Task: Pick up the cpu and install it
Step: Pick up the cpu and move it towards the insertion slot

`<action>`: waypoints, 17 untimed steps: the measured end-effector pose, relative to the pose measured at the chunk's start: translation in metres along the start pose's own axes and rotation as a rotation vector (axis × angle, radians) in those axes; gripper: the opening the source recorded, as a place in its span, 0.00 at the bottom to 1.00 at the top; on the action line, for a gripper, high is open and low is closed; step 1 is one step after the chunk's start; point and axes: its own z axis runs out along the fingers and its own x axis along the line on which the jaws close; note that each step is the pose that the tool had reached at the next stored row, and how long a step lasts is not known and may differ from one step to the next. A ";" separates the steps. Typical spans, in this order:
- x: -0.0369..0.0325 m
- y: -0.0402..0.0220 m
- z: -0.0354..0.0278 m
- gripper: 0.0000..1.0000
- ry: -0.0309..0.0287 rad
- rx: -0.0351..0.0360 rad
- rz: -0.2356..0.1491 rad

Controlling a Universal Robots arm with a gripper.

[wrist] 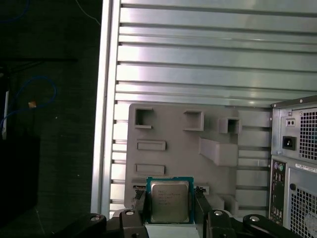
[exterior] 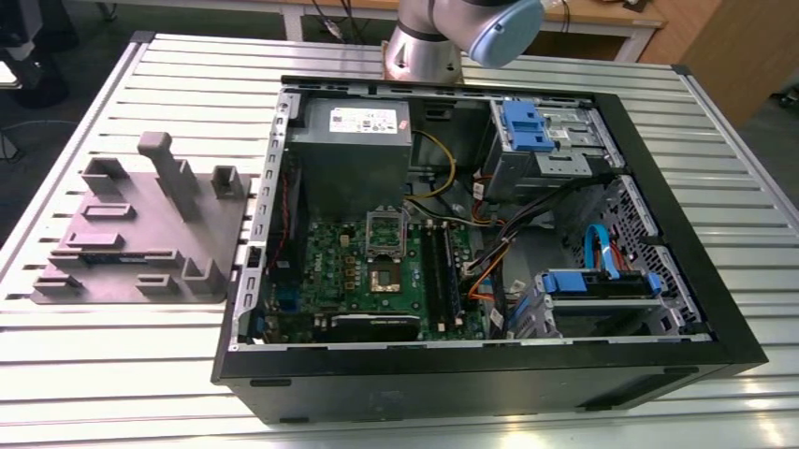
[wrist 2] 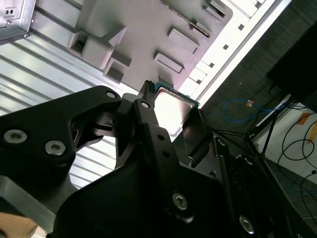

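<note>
Slatted desk (exterior: pixel 112 374). Open computer case (exterior: pixel 500 383) mid-frame in the exterior view, grey fixture tray (exterior: pixel 138 234) at the exterior view's left. Motherboard socket (exterior: pixel 380 273) looks bare. Gripper (wrist: pixel 170 214) clamped on the cpu (wrist: pixel 169 200) by two edges, aloft over the tray. Risk: the thin edge grip could let the chip tilt or slip, so it seats crooked.

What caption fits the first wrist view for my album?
Black gripper holding the small square silver-topped cpu, a grey moulded holder tray on the slatted metal table behind it.
</note>
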 end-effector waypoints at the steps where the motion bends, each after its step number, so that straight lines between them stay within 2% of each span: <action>1: -0.0005 0.0000 -0.0001 0.47 0.0001 0.0001 0.000; 17: -0.0035 -0.0001 0.0000 0.47 0.0000 0.0000 0.000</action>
